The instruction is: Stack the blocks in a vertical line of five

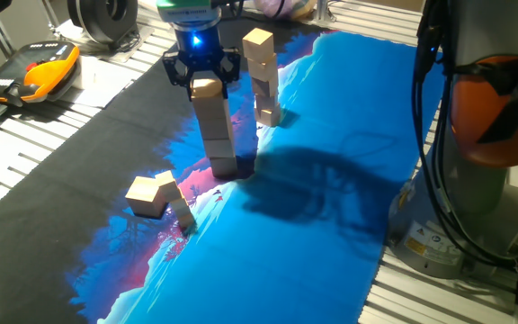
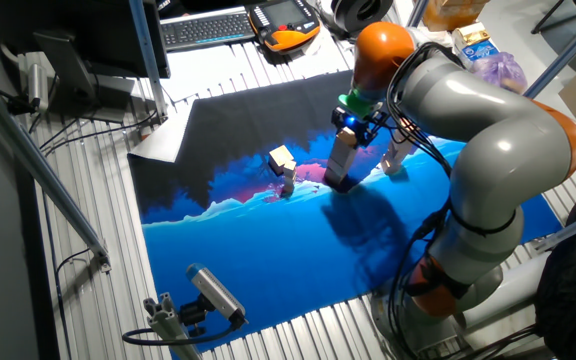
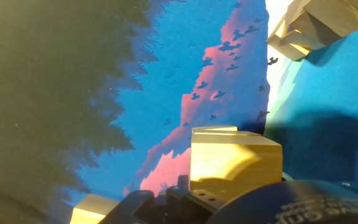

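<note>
Now the gripper (image 1: 204, 79) sits on top of the near stack (image 1: 216, 130), its fingers closed on the top block (image 1: 206, 88), and the column leans a little. Just beyond, to the right, a second stack (image 1: 263, 79) stands close by, with only a narrow gap between the two. Near left, a block and a short stack of smaller blocks (image 1: 156, 195) stand touching on the printed mat (image 1: 331, 216), well apart from both columns. Wide blue mat lies open to the right. At the far left edge, an orange-and-black handheld device (image 1: 34, 74) rests off the mat. Only the other fixed view shows the arm (image 2: 488, 150) arching over from the right. The hand view shows the held block's top face (image 3: 235, 163).
</note>
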